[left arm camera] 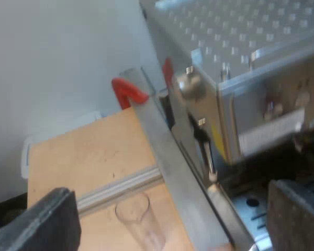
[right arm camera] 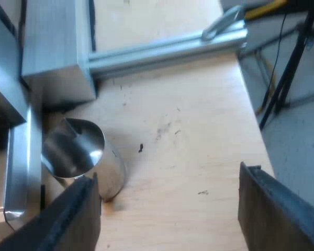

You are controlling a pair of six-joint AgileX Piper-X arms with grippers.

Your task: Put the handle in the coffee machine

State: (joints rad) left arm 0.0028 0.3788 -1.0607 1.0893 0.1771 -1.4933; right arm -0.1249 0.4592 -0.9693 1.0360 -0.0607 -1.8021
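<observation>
Black fingers of the left gripper stand spread wide with nothing held. Below the gap, a clear measuring glass stands upright on the wooden table, just beside a long metal edge that runs along the espresso machine. Past that edge, by the machine's corner, a red piece shows. It is a clamp gripping the long metal bar, not the handle's end. The right gripper is likewise spread and empty, over bare wood. A metal pitcher stands near one finger, close against the machine's tray rim. Farther out an aluminium rail crosses the table. Opposite the pitcher the table's edge drops to the floor, with open wood between.
</observation>
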